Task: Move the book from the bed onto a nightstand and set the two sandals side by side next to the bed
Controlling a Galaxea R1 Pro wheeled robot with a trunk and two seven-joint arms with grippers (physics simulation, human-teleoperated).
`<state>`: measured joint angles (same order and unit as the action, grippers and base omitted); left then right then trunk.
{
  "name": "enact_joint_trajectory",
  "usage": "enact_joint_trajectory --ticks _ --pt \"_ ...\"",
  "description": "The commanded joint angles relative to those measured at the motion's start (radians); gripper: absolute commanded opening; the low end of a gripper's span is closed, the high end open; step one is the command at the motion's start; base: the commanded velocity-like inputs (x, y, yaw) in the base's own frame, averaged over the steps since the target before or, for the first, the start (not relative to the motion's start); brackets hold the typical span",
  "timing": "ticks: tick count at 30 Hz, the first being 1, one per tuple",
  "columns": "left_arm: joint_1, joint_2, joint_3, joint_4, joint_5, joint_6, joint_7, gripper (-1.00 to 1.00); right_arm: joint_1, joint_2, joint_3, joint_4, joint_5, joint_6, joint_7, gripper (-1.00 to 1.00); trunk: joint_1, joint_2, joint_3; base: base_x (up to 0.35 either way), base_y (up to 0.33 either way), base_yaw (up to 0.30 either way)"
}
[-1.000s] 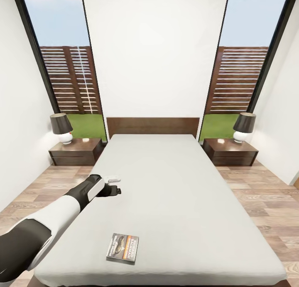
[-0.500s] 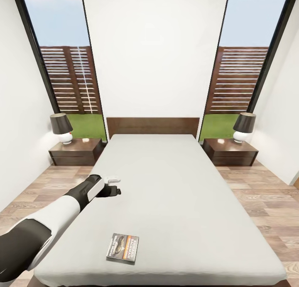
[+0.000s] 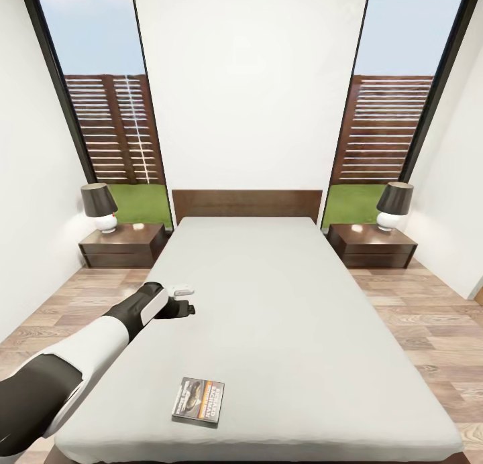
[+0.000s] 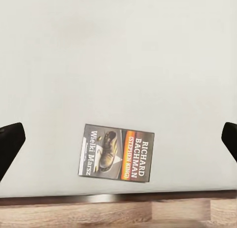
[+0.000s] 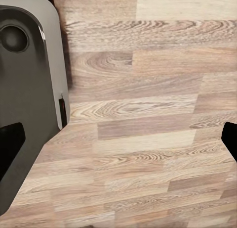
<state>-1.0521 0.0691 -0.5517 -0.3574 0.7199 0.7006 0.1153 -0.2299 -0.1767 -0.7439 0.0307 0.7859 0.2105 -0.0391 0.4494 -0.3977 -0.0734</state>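
Observation:
The book (image 3: 198,400) lies flat on the light-grey mattress of the bed (image 3: 282,303), close to its foot edge; its dark cover with an orange band faces up. My left gripper (image 3: 188,300) hovers open above the mattress's left side, farther up the bed than the book. Through the left wrist view the book (image 4: 116,152) lies well below, between the spread fingertips (image 4: 10,145). My right gripper (image 5: 118,139) is open over the plank floor with nothing between its fingers. A nightstand (image 3: 123,245) stands left of the headboard and another nightstand (image 3: 372,246) right of it. The sandals are out of view.
Each nightstand carries a lamp (image 3: 99,207) with a dark shade, as does the right one's lamp (image 3: 393,206). Tall windows flank the white wall behind the headboard. Wood floor (image 3: 429,330) runs along both sides of the bed. The robot's grey base (image 5: 29,89) is beside the right gripper.

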Motion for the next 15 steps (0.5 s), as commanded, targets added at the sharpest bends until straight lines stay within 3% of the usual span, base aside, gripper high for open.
enact_joint_trajectory --ticks 1,15 --pt "-0.001 0.002 -0.007 -0.003 0.011 0.003 0.008 1.0 -0.002 0.0 -0.008 0.003 0.01 0.001 -0.004 1.0 0.001 -0.002 -0.002 0.0 0.0 0.0" --pt "0.0 0.004 -0.007 -0.007 0.012 0.003 0.008 1.0 -0.002 0.003 -0.008 0.004 0.009 0.001 -0.005 1.0 0.001 -0.002 -0.002 0.0 0.0 0.0"
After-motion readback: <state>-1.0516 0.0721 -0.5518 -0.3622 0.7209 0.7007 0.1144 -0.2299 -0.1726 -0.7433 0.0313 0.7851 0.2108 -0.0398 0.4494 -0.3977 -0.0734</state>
